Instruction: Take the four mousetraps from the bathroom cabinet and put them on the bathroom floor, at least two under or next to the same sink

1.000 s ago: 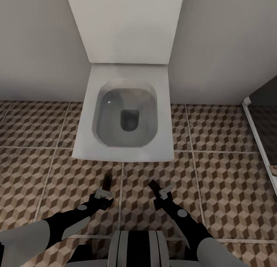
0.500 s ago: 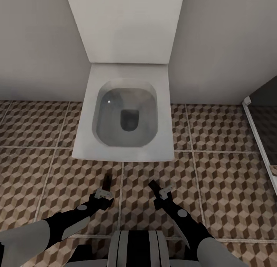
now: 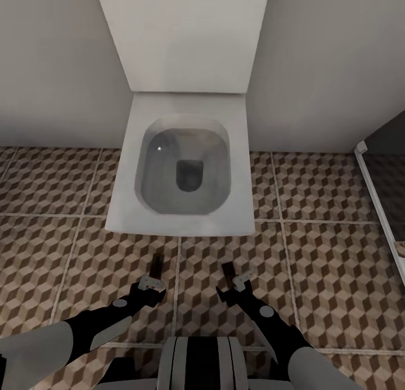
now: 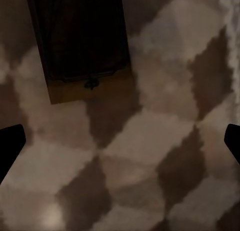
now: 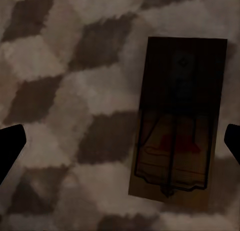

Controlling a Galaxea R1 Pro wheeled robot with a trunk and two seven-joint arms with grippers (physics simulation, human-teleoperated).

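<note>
While both arms hang low over the bathroom floor (image 3: 315,255), the left claw (image 3: 153,286) and right claw (image 3: 232,288) are spread wide, gripping nothing. One mousetrap (image 3: 158,263) lies flat on the tiles at 12 o'clock of the left claw, another mousetrap (image 3: 227,272) just ahead of the right one. Further out at 12 sits the white toilet (image 3: 185,165) against the wall.

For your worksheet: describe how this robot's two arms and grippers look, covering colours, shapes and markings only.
Both arms have pale grey rounded upper shells, then glossy black forearm segments with small round grey joint caps. Each wrist carries a light grey bracket. The left gripper and right gripper end in slim dark, flat, blade-like fingers. Between the arms, the trunk top is grey with black vertical stripes. No cables are visible.
</note>
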